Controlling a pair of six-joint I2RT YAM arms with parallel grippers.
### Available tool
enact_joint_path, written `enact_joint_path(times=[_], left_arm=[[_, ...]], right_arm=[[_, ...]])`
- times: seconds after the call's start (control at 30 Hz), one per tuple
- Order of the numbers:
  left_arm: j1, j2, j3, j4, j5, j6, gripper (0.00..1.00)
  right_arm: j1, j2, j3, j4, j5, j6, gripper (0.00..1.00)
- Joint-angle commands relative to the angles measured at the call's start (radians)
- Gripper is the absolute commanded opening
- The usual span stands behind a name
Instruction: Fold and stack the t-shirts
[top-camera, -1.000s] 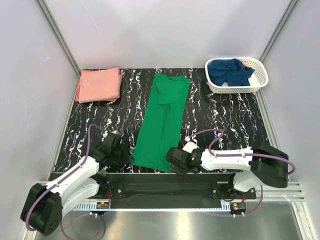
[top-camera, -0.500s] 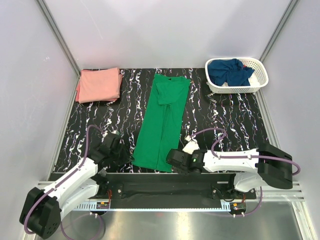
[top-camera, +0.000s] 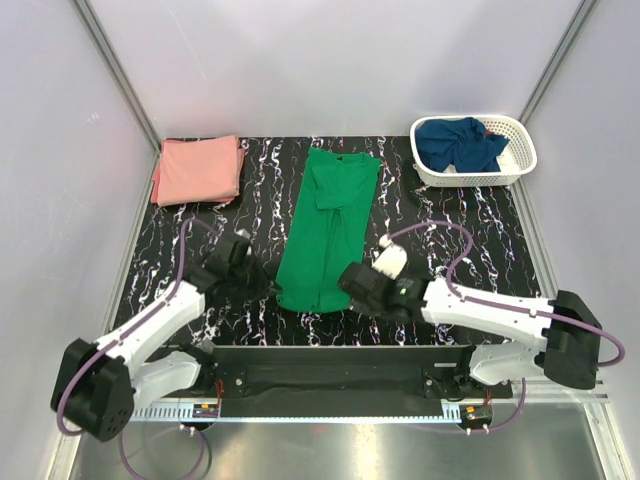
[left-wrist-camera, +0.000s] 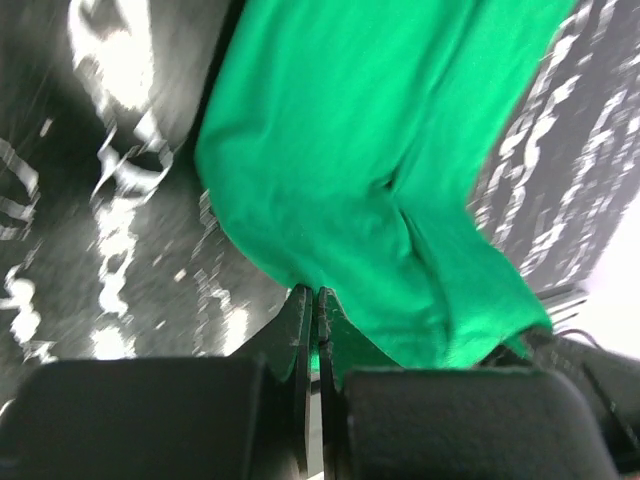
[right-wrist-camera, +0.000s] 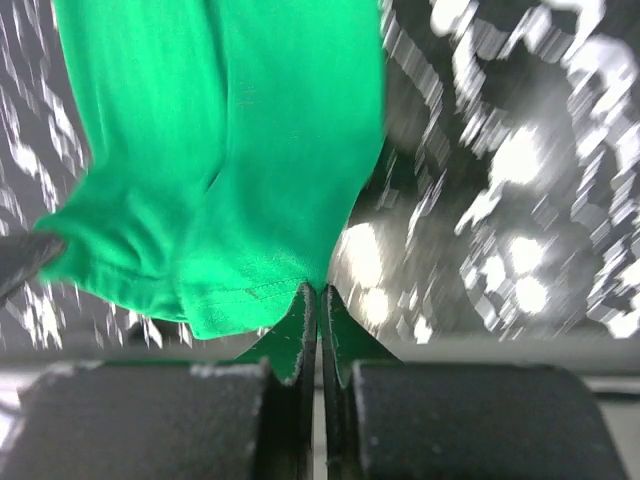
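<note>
Black marbled table (top-camera: 470, 240), three t-shirts (top-camera: 325, 225), one white basket (top-camera: 472, 180)

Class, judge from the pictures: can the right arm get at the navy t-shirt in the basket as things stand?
Probably not yet: the right gripper is shut on the near hem of the green t-shirt. Otherwise the navy t-shirt lies uncovered in the open basket.

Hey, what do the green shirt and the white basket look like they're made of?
Green shirt: soft matte fabric, likely cotton knit; it drapes, creases, and shows a stitched hem. White basket: rigid, glossy plastic by the look, with lattice walls.
</note>
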Motion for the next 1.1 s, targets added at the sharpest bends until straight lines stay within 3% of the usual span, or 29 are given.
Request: enact_joint_path(times=[0.0,0.13,0.53,1.07], left_arm=[[0.043,0.075,0.096,0.048,0.055,0.031,0.0],[0.095,0.179,0.178,0.109,0.119,0.051,0.0],[0.206,0.521,0.488,0.178,0.271,0.135,0.0],[0.283,0.872,0.83,0.166,0.377,0.2,0.0]], right_arm=[[-0.093,-0.044,0.04,-0.014,0.039,-0.162,0.0],[-0.196,0.003,0.097,0.035,-0.008,-0.333,0.0],[-0.463,0.193,0.281,0.135,-0.08,-0.634,0.0],[-0.647,0.48,0.505,0.201,-0.301,-0.797,0.0]])
